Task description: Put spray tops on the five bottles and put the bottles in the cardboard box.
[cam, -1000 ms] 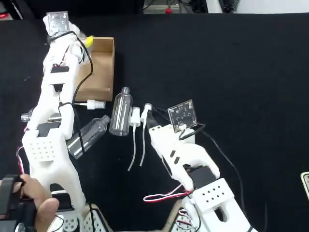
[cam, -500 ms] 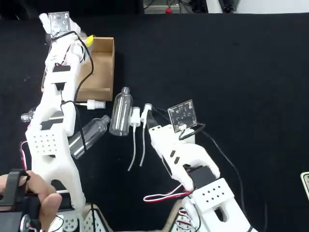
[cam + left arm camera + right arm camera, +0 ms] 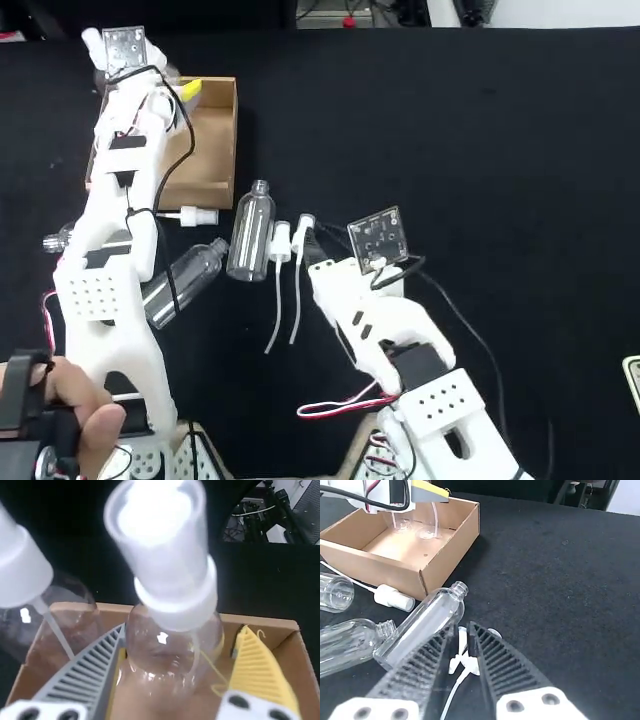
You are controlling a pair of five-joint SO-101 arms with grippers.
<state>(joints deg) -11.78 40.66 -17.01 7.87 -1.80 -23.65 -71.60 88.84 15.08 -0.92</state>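
My left gripper (image 3: 182, 630) hangs over the cardboard box (image 3: 215, 130), open, its grey and yellow fingers either side of a clear bottle (image 3: 170, 645) with a white spray top on. A narrow gap shows on the yellow side. A second capped bottle (image 3: 30, 605) stands beside it in the box. My right gripper (image 3: 462, 628) hangs above the table, shut, near a loose spray top (image 3: 461, 652); another top (image 3: 279, 240) lies next to it. Three uncapped bottles lie near the box: one (image 3: 250, 230) by the right gripper, one (image 3: 185, 280) by the left arm, one (image 3: 55, 240) partly hidden.
A further loose spray top (image 3: 195, 215) lies against the box's near wall (image 3: 385, 575). The table is black cloth, with wide free room to the right of the right arm. Red and black cables trail around both arm bases.
The left arm's wrist has shifted slightly and its yellow finger has spread a little from the bottle. The right arm and the loose bottles have not moved.
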